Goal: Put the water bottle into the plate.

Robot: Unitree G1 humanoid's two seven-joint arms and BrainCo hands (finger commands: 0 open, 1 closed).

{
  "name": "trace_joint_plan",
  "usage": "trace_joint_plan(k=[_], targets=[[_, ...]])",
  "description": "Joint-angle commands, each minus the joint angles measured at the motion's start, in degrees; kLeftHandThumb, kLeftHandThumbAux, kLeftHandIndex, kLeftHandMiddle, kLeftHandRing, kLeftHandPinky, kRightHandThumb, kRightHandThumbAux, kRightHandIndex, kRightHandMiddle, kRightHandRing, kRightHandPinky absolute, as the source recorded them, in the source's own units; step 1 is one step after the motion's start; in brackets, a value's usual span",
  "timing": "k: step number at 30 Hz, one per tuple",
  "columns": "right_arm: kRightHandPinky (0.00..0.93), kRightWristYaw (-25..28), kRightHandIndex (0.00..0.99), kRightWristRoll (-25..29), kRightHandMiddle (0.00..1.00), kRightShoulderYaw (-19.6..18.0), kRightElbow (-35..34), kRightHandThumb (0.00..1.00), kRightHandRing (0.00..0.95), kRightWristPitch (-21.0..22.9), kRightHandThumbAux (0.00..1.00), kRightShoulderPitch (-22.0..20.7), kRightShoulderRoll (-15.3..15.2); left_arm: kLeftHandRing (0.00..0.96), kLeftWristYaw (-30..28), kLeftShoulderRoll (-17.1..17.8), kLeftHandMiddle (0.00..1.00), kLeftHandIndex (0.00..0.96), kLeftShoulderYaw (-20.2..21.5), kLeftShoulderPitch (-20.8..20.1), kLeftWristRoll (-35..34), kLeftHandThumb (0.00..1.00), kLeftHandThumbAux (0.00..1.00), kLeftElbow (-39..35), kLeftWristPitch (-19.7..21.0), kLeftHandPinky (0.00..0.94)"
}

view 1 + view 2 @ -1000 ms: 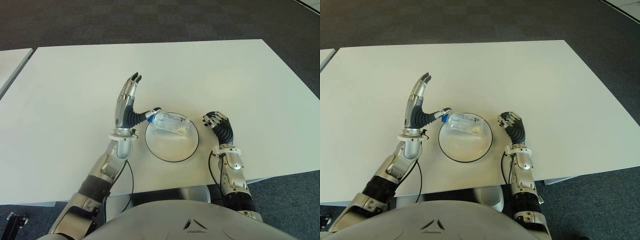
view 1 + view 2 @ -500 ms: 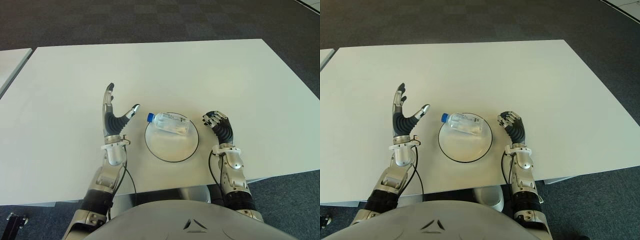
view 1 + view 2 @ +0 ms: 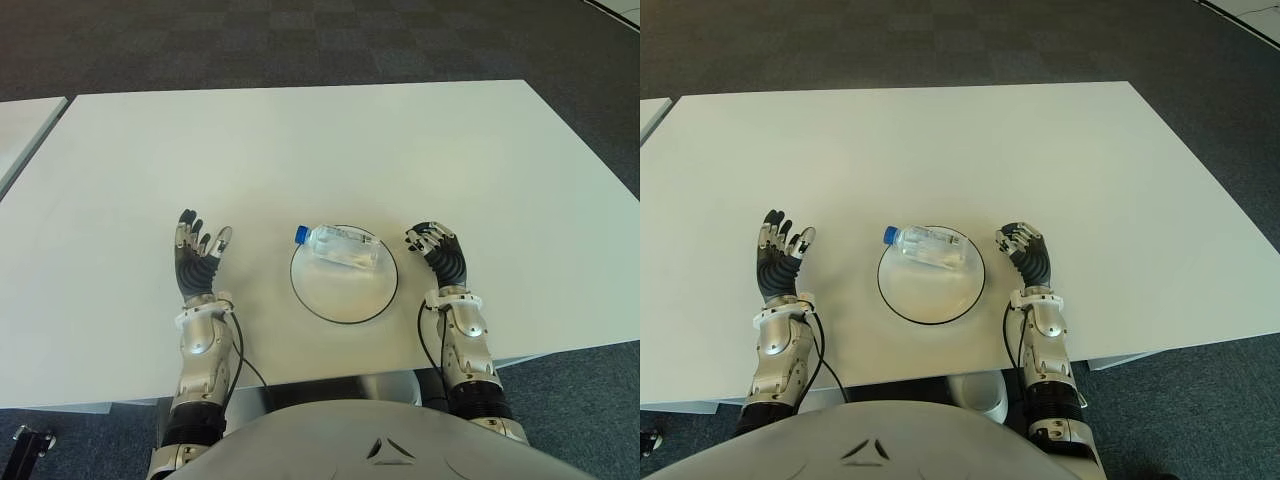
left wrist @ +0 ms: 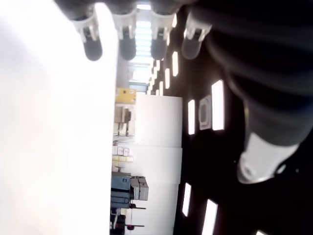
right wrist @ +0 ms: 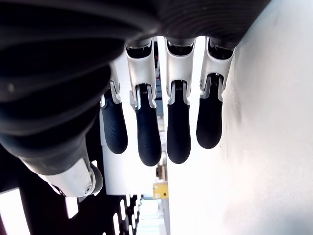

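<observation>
Bottle point(image 3: 342, 246) lying on its side across the far part of the plate point(image 3: 343, 297), blue cap poking out past the rim toward the robot's left. Plate sitting on the white table point(image 3: 300, 150) near the front edge. Left hand point(image 3: 197, 256) well off to the left of the plate, fingers spread, nothing held. Right hand point(image 3: 437, 250) just right of the plate, fingers loosely curled, gripping nothing either.
</observation>
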Motion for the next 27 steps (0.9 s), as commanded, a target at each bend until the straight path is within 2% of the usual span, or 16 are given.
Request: trace_joint_plan(k=[1, 8, 14, 27], targets=[[0.498, 0.42, 0.429, 0.43, 0.495, -0.32, 1.81, 0.712, 0.486, 2.56, 0.725, 1.22, -0.03, 0.003, -5.24, -1.2, 0.015, 0.125, 1.14, 0.81, -3.12, 0.267, 0.774, 0.33, -0.05, 0.101], [0.493, 0.38, 0.428, 0.25, 0.494, -0.41, 2.2, 0.712, 0.483, 2.9, 0.726, 0.85, -0.12, 0.145, -8.79, -1.0, 0.172, 0.223, 1.9, 2.37, -2.26, 0.261, 0.85, 0.32, 1.0, 0.231], [0.486, 0.51, 0.428, 0.13, 0.494, -0.15, 2.36, 0.712, 0.48, 3.49, 0.726, 0.53, -0.13, 0.261, -7.15, -0.85, 0.29, 0.297, 2.59, 2.27, 1.66, 0.229, 0.883, 1.65, 1.41, 0.304], [0.505, 2.36, 0.429, 0.59, 0.498, 0.09, 2.7, 0.711, 0.486, 2.84, 0.725, 0.19, -0.11, 0.348, -5.15, -1.92, 0.384, 0.341, 3.84, 1.08, 5.65, 0.194, 0.933, 2.99, 2.14, 0.361]])
